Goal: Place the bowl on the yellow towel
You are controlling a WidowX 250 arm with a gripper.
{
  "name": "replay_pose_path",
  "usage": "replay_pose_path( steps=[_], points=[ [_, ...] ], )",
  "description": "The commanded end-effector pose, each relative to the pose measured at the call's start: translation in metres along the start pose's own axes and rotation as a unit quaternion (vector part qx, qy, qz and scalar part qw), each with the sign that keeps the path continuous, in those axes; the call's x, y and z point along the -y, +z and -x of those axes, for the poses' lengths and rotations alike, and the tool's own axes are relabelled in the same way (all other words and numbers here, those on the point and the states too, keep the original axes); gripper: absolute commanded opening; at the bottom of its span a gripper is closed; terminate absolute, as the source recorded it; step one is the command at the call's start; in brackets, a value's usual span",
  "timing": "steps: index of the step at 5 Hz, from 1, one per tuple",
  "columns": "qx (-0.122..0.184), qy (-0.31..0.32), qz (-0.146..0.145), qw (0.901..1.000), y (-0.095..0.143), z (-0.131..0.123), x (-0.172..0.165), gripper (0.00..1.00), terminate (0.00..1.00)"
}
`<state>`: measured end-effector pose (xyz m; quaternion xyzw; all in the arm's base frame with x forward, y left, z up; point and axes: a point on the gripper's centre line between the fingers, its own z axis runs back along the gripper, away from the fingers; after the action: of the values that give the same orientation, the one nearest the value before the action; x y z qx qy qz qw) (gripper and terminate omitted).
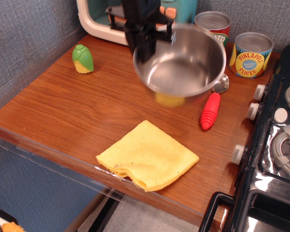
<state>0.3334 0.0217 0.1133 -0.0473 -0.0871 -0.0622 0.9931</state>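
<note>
The shiny steel bowl (181,65) hangs in the air above the back of the wooden table, tilted slightly, blurred by motion. My black gripper (144,48) is shut on the bowl's left rim and holds it up. The yellow towel (148,155) lies flat near the table's front edge, below and in front of the bowl. The bowl's underside reflects a yellow patch.
A green and yellow toy corn (82,59) stands at the left. A red-handled spoon (211,108) lies right of the bowl. A tomato sauce can (213,21) and a pineapple slices can (251,54) stand at the back right. A toy microwave (101,17) is behind; a toy stove (275,145) at right.
</note>
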Motion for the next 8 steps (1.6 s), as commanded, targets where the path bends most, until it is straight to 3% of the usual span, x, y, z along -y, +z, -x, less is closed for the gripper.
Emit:
replay_pose_path(
  steps=[1,5,6,8],
  points=[
    [-0.009,-0.027,-0.034,0.999,0.005,0.055,0.001,0.0,0.0],
    [-0.066,-0.04,-0.05,0.9957,-0.021,0.077,-0.002,0.0,0.0],
    [-0.088,-0.029,-0.05,0.9944,-0.029,0.08,-0.01,1.0,0.0],
    [-0.101,-0.034,-0.034,0.9937,-0.036,0.077,-0.019,1.0,0.0]
  ],
)
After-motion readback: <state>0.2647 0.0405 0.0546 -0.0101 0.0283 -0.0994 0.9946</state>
